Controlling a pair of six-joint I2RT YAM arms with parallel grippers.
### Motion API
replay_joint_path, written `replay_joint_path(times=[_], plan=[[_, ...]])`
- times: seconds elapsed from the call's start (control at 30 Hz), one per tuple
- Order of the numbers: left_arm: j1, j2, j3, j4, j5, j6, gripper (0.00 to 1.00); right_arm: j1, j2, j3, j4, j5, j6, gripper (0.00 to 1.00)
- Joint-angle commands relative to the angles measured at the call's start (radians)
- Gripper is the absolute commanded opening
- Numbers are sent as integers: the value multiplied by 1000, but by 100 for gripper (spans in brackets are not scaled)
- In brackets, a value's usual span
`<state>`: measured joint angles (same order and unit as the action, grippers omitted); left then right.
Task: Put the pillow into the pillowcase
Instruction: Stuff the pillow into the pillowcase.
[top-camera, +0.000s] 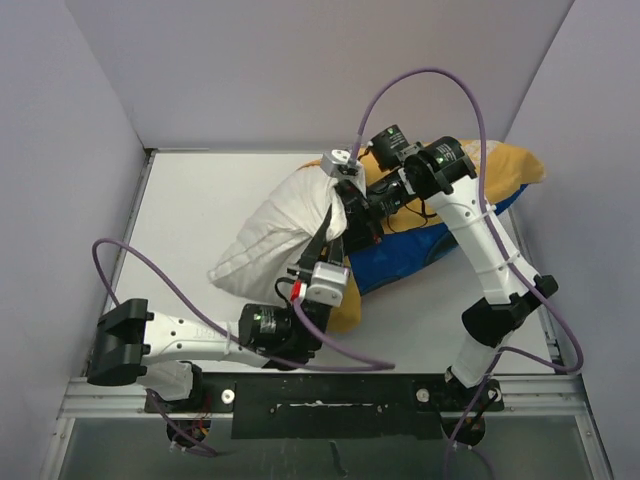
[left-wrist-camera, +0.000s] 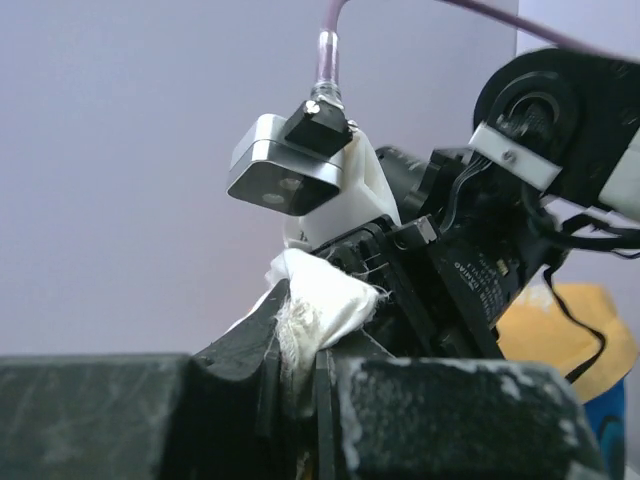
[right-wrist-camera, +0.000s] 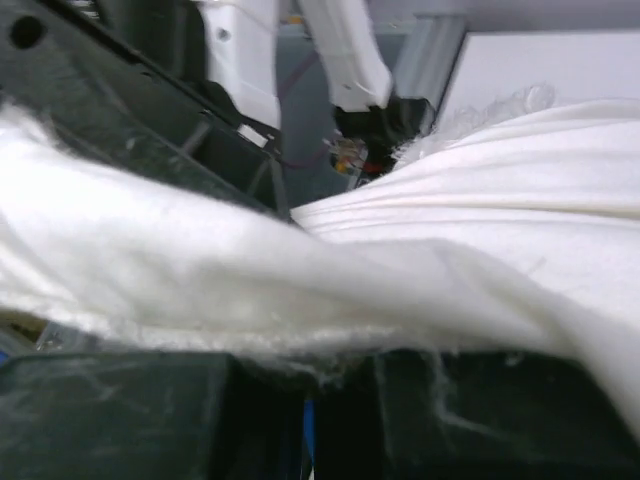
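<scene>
Pillowcase (top-camera: 272, 238) corner sits clamped in left pincer (left-wrist-camera: 300, 355) and right pincer (right-wrist-camera: 302, 395), clear only from wrist views.

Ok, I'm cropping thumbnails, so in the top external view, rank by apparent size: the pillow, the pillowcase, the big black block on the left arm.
Largest: pillow and pillowcase, about alike; arms hide part of the pillowcase, so I won't rank them.
Smallest: black block on the left arm, clearly.

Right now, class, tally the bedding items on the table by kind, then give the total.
pillow: 1
pillowcase: 1
Total: 2
</scene>
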<state>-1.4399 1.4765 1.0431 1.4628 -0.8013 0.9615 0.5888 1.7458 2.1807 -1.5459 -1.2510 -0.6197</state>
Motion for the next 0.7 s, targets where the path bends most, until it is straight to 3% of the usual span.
replay_joint_path(times=[0.0,0.1,0.27,0.37,0.5,0.67], plan=[[-244,62,64,52,335,199,0,107,34,33,137,-112,-143,0],[-294,131,89,51,335,232,0,54,-53,-11,44,-130,-253,0],[-256,212,81,31,304,105,0,-256,-339,-449,138,-167,-251,0],[-126,202,54,-133,314,-171,0,-382,-458,-666,195,-84,-230,0],[70,225,106,-466,475,-580,0,-652,-467,-801,107,-56,-326,0],[198,375,289,-645,725,-817,28,-1058,-388,-867,145,16,-385,0]])
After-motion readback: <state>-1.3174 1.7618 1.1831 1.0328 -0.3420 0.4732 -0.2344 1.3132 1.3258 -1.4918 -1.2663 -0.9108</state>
